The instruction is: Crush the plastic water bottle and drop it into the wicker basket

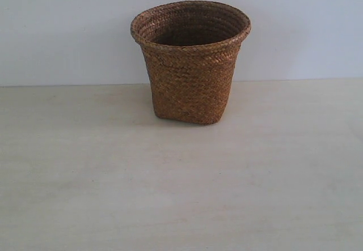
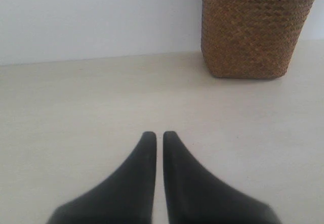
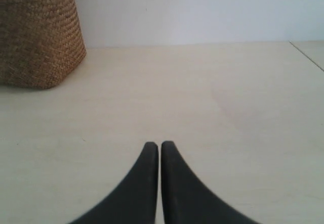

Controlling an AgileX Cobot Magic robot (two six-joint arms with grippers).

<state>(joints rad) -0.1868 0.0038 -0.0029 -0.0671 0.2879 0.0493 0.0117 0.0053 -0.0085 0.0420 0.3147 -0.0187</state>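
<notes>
The brown wicker basket (image 1: 190, 64) stands upright at the back middle of the pale table, near the white wall. Its woven side also shows in the left wrist view (image 2: 255, 29) and in the right wrist view (image 3: 38, 34). The plastic water bottle is out of view in every frame; the part of the basket's inside that shows is dark and nothing can be made out there. My left gripper (image 2: 159, 134) is shut with nothing in it, well above bare table, well short of the basket. My right gripper (image 3: 160, 144) is likewise shut and empty. Neither gripper appears in the exterior view.
The pale wooden table (image 1: 181, 183) runs back to a white wall (image 1: 57, 30). A table edge or seam (image 3: 306, 54) shows far off in the right wrist view.
</notes>
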